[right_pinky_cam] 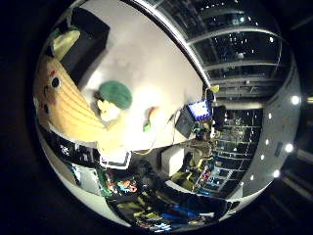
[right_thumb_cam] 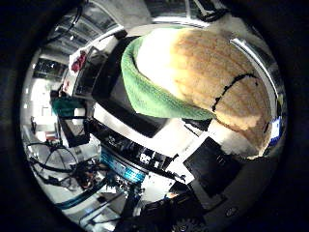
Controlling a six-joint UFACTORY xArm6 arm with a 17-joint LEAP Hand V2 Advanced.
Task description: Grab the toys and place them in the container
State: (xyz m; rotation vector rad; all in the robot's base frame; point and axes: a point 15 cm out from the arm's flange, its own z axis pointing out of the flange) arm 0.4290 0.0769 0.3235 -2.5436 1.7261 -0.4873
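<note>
A plush corn toy (right_thumb_cam: 212, 82) fills the view against the palm, the black container (right_pinky_cam: 85, 41) just past its green husk end; the hand's finger state cannot be told.

A large plush corn-cob toy with stitched yellow kernels and black eyes (right_pinky_cam: 61, 105) fills the left of the frame. At centre, a green-capped plush toy (right_pinky_cam: 113, 99) and a small orange-and-green toy (right_pinky_cam: 150, 119) lie on the white tabletop (right_pinky_cam: 142, 58).

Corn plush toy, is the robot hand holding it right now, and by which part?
The corn plush toy fills much of both palm views, so it sits close against the palm. The robot hand is holding it, but where it grips it, and by which part, cannot be told; no fingers show around it.
</note>
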